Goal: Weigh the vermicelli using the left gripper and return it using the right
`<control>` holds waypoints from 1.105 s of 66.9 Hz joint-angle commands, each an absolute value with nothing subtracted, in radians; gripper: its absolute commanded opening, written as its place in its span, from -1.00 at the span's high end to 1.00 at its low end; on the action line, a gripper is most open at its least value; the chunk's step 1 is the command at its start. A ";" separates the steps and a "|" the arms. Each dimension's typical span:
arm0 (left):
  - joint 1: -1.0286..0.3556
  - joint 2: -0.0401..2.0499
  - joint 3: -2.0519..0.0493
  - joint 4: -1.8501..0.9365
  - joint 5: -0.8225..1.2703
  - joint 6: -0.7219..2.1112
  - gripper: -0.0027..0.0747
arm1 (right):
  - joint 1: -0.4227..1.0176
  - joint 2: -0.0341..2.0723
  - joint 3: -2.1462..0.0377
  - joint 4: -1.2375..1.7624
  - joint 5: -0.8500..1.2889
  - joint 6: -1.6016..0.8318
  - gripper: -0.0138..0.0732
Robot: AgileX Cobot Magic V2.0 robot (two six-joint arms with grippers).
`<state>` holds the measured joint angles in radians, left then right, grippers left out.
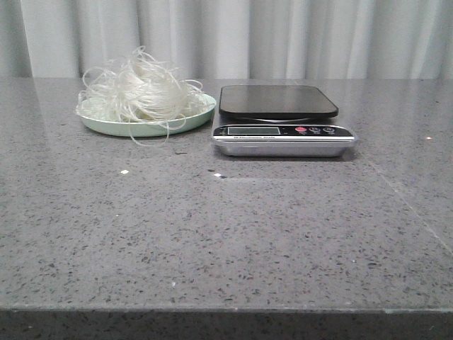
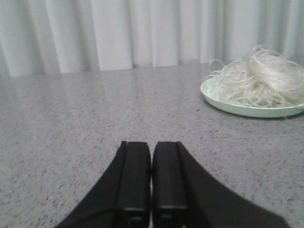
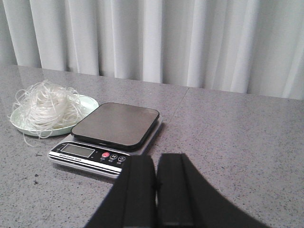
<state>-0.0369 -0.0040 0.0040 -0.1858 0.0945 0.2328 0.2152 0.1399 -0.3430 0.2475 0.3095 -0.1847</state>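
The vermicelli [image 1: 140,91] lay heaped on the plate [image 1: 145,128], well apart from the left claw [image 2: 151,180], at its two o'clock. Both the left and right claw [image 3: 156,190] were closed, empty, above the desk [image 1: 226,234].

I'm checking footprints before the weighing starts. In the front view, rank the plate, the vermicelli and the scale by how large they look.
1. Scale, widest and deepest.
2. Pale green plate and vermicelli: about equally wide, so no ranking between them; the noodle heap just stands taller than the plate.
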 commanded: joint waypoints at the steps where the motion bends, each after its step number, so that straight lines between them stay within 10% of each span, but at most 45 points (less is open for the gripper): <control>1: -0.013 -0.025 0.009 -0.156 -0.025 0.152 0.56 | 0.213 0.149 -0.367 0.245 0.237 -0.194 0.30; 74: -0.008 -0.025 0.010 0.054 -0.028 -0.094 0.56 | 0.213 0.150 -0.367 0.245 0.238 -0.194 0.30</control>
